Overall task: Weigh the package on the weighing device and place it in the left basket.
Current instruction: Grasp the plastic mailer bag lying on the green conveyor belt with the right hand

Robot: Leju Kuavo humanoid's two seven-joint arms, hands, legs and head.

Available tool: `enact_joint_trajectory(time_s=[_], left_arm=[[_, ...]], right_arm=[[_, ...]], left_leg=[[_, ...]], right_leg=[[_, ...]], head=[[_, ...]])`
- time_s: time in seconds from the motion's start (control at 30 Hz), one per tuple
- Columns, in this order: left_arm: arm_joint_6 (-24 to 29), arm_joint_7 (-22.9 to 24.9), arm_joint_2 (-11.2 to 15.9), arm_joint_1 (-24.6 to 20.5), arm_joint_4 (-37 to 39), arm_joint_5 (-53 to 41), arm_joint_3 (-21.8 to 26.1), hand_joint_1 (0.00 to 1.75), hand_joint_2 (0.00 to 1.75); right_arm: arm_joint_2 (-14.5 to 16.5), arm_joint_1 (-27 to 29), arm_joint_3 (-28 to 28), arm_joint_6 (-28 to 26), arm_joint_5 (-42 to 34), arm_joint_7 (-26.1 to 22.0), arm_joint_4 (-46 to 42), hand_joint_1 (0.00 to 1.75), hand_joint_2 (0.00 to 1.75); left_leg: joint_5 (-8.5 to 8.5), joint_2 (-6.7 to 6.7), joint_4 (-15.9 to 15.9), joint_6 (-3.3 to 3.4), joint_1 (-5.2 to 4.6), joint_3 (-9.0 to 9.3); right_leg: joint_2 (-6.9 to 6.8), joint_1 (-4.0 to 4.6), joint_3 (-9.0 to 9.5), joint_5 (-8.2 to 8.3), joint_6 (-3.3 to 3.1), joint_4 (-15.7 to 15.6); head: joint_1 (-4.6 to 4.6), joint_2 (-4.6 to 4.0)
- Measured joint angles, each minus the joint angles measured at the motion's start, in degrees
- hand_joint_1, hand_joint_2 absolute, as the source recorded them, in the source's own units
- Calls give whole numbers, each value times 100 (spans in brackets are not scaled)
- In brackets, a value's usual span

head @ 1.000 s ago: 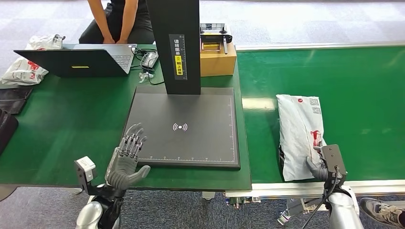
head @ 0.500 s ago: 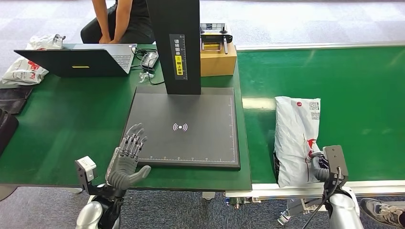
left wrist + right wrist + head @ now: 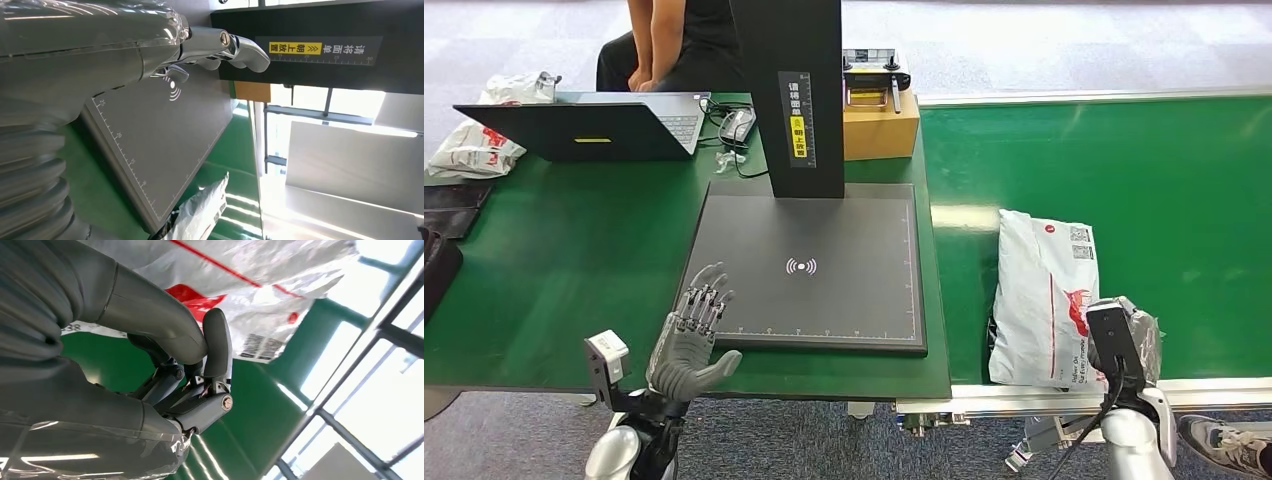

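Note:
The white plastic package (image 3: pixel 1039 295) with red print lies on the green conveyor belt (image 3: pixel 1184 180), right of the scale. My right hand (image 3: pixel 1121 340) is closed on nothing beside its near right corner; in the right wrist view the thumb and fingers (image 3: pixel 212 347) close together under the package (image 3: pixel 260 280). The scale is a dark grey plate (image 3: pixel 824 300) with a black column (image 3: pixel 789 90) at its back. My left hand (image 3: pixel 692 335) hovers open, fingers spread, over the plate's near left corner. The left wrist view shows the plate (image 3: pixel 160 150) and the package's end (image 3: pixel 202 212).
A laptop (image 3: pixel 584 128), cables and a cardboard box (image 3: pixel 879 125) stand behind the scale. A person (image 3: pixel 669 40) sits at the far side. More white bags (image 3: pixel 474 145) and dark items (image 3: pixel 439 265) lie at the left edge of the green table.
My right hand has drawn the package slightly left and toward me, so the bag now lies tilted. The left hand has stayed put.

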Motion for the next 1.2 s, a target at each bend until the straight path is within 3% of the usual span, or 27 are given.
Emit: enact_joint_trajectory(time_s=[0.23, 0.27, 0.4, 0.43, 0.57, 0.77, 1.2], left_arm=[[2, -48, 0, -1, 0, 0, -2, 0, 175], [2, -51, 0, -1, 0, 0, -2, 0, 175], [2, -68, 0, -2, 0, -1, -2, 0, 175], [2, -75, 0, -2, 0, -2, -2, 0, 175], [2, -85, 0, -3, 0, -2, 0, 0, 175], [-9, -67, 0, -8, 0, -23, -1, 0, 175], [1, -58, 0, -18, 7, -33, -17, 0, 175]], right_arm=[[131, 192, 307, -10, 22, -155, -901, 175, 175], [141, 211, 341, -14, 24, -163, -994, 168, 175], [159, 233, 483, 348, 102, 245, -1187, 8, 175], [159, 230, 520, 490, 133, 413, -1188, 0, 175], [143, 150, 603, 914, 227, 945, -971, 0, 175], [79, 22, 599, 1138, 56, 1076, -261, 0, 175], [1, -384, 406, 781, 33, 1070, 1214, 0, 175]], left_leg=[[0, 0, 0, 0, 0, 0], [0, 0, 0, 0, 0, 0], [0, 1, 0, 0, 0, 0], [0, 1, 0, 0, 0, -1], [0, 0, 0, 0, -1, 0], [0, 0, 0, 0, -1, 0], [1, 1, 0, 0, 0, 2]], right_leg=[[0, 0, 0, 0, 0, 0], [0, 0, 0, 0, 0, 0], [1, -1, 0, 0, 0, 0], [0, -1, 0, 0, 0, 0], [0, -1, 0, 0, 0, 0], [0, -1, -1, 0, 0, 0], [1, -1, 0, 0, 1, 0]], head=[[1, 0], [0, 0], [1, 0], [0, 0], [1, 0], [0, 0], [0, 0]])
